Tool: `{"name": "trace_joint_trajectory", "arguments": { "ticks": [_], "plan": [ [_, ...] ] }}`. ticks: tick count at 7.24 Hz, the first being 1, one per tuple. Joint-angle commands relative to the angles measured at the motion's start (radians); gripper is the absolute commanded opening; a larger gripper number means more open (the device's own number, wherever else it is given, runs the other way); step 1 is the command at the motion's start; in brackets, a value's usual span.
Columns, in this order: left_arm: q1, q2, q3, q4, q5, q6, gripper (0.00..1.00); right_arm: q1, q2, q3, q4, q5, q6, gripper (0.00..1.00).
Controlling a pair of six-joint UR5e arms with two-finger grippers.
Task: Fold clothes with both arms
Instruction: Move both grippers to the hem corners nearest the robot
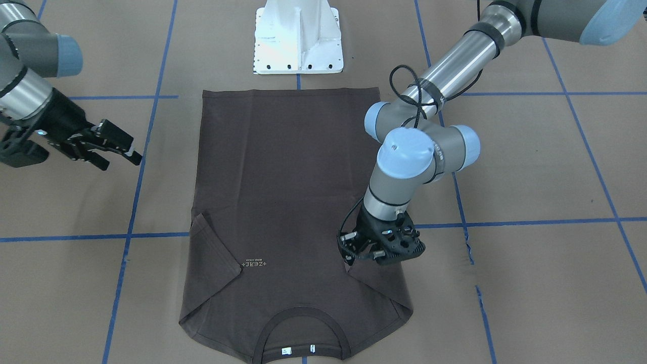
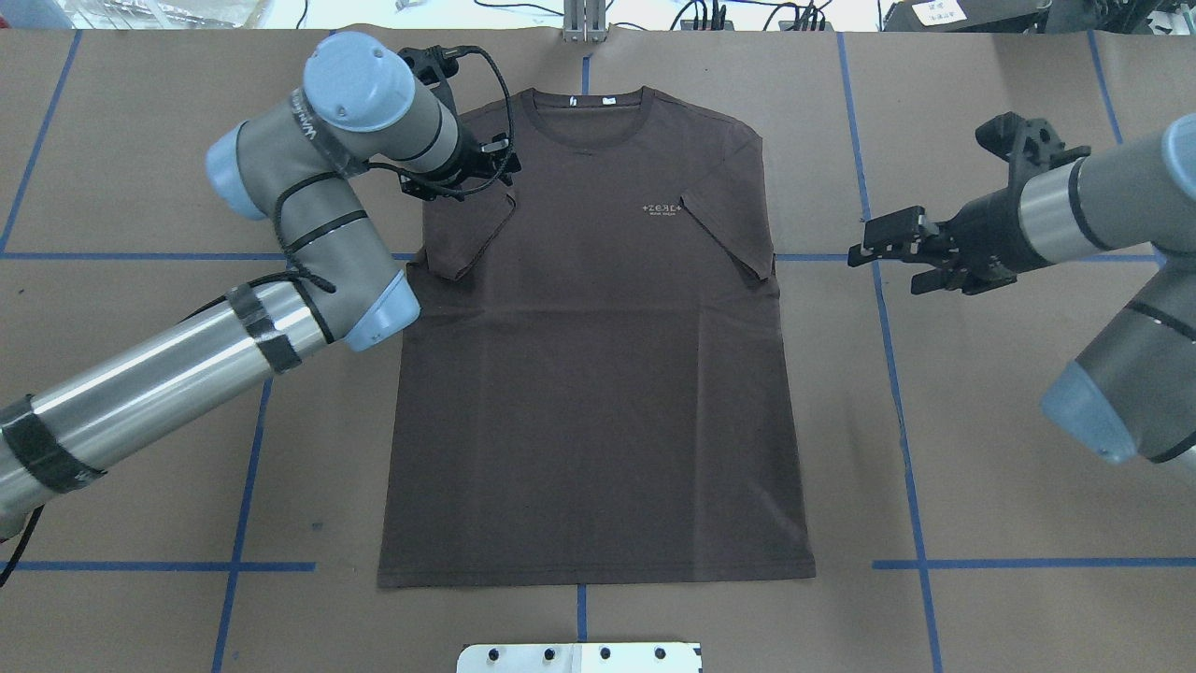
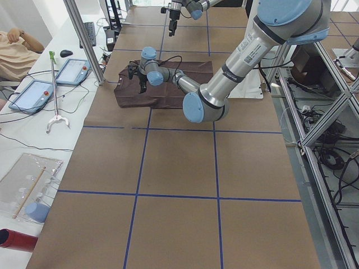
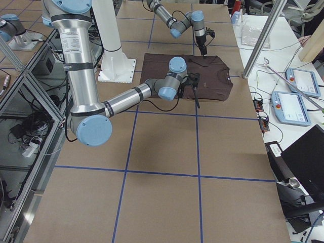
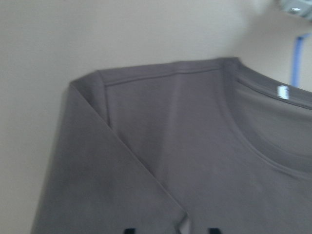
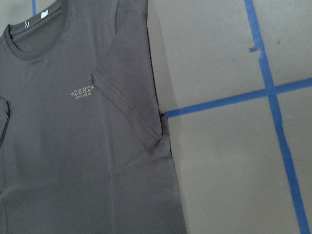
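You have one T-shirt (image 2: 598, 374) lying flat and front up on the table (image 2: 981, 421). Its hem is near the pedestal (image 1: 298, 40) and its collar (image 2: 584, 142) is at the far side from the robot. Both of its two sleeves are folded inward onto the chest, the left sleeve (image 2: 467, 238) and the right sleeve (image 2: 733, 234). Two white tags (image 2: 607, 99) sit at the back of the collar. One small patch of pale lettering (image 2: 662, 207) lies just beside the tip of the right sleeve.

Two arms are in view. The left arm (image 2: 168, 374) reaches across the table with its wrist bent down. It puts the left gripper (image 1: 356, 250) low over the left sleeve, near its inner tip. In its wrist view you see two black fingertips (image 5: 129, 230) at the bottom edge, spread apart above the cloth. You cannot tell whether they touch it.

The right gripper (image 2: 878, 262) hangs off the shirt over bare table, level with the right sleeve and apart from it. Its fingers are spread with nothing between them. Its wrist camera looks down on that sleeve and on one crossing of blue tape (image 6: 273, 92).

On the side bench you have two tablets (image 3: 72, 72), and one operator (image 3: 19, 53) sits at the edge.
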Motion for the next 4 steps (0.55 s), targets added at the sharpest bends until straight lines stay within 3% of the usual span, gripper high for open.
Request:
{"name": "trace_joint_trajectory", "arguments": {
  "ticks": [1,2,3,4],
  "plan": [
    [0.005,0.198,-0.292,-0.004,-0.111,0.005,0.77,-0.237,-0.061,0.070,-0.022,-0.165,0.161,0.96],
    [0.001,0.216,-0.326,0.004,-0.174,-0.003,0.77,-0.406,-0.069,0.104,-0.072,-0.347,0.251,0.96],
    [0.001,0.271,-0.398,0.004,-0.174,-0.003,0.77,-0.555,-0.058,0.165,-0.256,-0.520,0.378,0.94],
    [-0.001,0.311,-0.444,0.004,-0.171,-0.004,0.78,-0.634,-0.044,0.197,-0.342,-0.586,0.451,0.90]
  ]
}}
